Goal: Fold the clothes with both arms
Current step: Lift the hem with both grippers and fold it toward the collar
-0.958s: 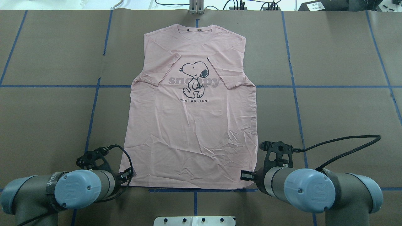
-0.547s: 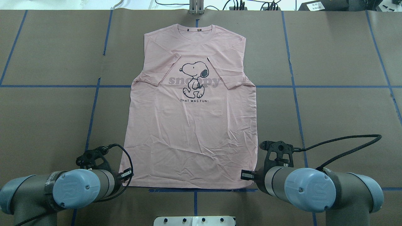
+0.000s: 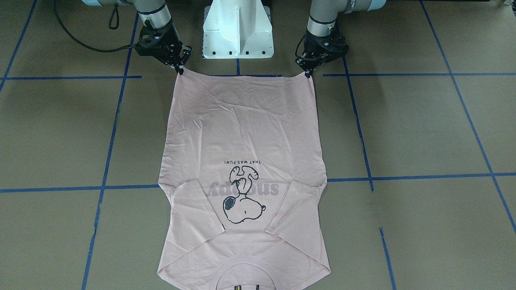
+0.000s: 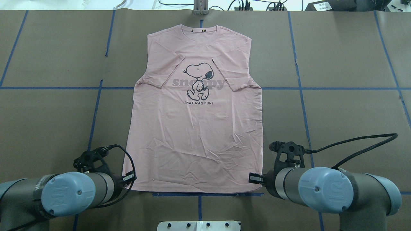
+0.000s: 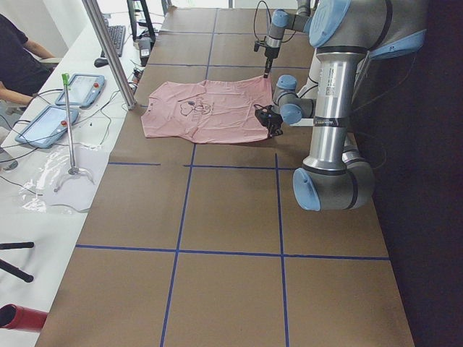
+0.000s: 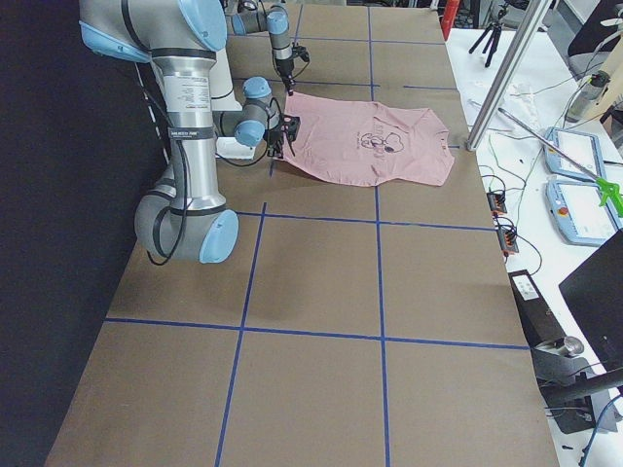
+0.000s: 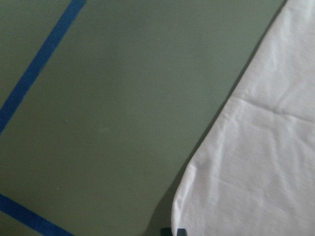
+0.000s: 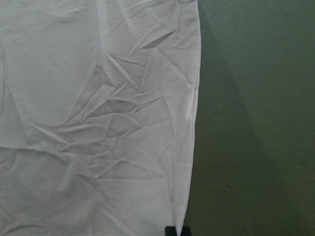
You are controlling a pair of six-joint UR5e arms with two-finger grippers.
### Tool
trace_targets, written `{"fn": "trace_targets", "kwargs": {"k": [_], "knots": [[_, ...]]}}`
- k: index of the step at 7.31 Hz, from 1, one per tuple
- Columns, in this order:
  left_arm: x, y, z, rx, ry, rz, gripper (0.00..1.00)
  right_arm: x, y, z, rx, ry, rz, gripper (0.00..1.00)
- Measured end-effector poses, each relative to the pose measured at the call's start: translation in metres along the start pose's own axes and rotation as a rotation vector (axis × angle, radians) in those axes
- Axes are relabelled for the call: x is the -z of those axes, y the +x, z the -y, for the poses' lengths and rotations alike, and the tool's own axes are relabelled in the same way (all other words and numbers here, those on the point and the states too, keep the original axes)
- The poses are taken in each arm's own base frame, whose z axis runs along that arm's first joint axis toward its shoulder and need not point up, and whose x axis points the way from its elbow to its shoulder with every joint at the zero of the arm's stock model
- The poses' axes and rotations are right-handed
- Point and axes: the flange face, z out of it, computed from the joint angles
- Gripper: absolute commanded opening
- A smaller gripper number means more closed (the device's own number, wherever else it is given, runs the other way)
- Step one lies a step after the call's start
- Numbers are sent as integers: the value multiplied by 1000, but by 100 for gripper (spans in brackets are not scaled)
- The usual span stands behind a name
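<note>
The pale pink T-shirt (image 4: 196,141) lies flat on the brown table, print side up, collar at the far edge and both sleeves folded inward. My left gripper (image 3: 309,73) is pinched shut on the hem's left corner. My right gripper (image 3: 179,70) is pinched shut on the hem's right corner. Both corners are lifted a little off the table, with the hem sagging between them. In the overhead view both wrists hide the fingertips. The left wrist view shows the shirt's corner (image 7: 256,172). The right wrist view shows its wrinkled side edge (image 8: 123,123).
The white pedestal base (image 3: 238,32) stands between the arms just behind the hem. Blue tape lines (image 4: 301,89) cross the table. A metal post (image 4: 200,7) stands at the far edge beyond the collar. Tablets (image 5: 54,123) and cables lie on the side bench.
Both arms have risen slightly. The left gripper has just closed and the hem looks no tauter.
</note>
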Motion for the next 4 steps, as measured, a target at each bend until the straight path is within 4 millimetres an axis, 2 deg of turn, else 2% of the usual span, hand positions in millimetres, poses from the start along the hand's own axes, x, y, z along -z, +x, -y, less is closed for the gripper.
{"fn": "trace_targets", "kwargs": {"k": [2, 4], "knots": [[45, 6, -8, -9, -31, -45, 0, 20, 7, -15, 15, -51, 18, 0], [99, 2, -27, -43, -84, -59, 0, 52, 26, -48, 49, -122, 30, 0]]}}
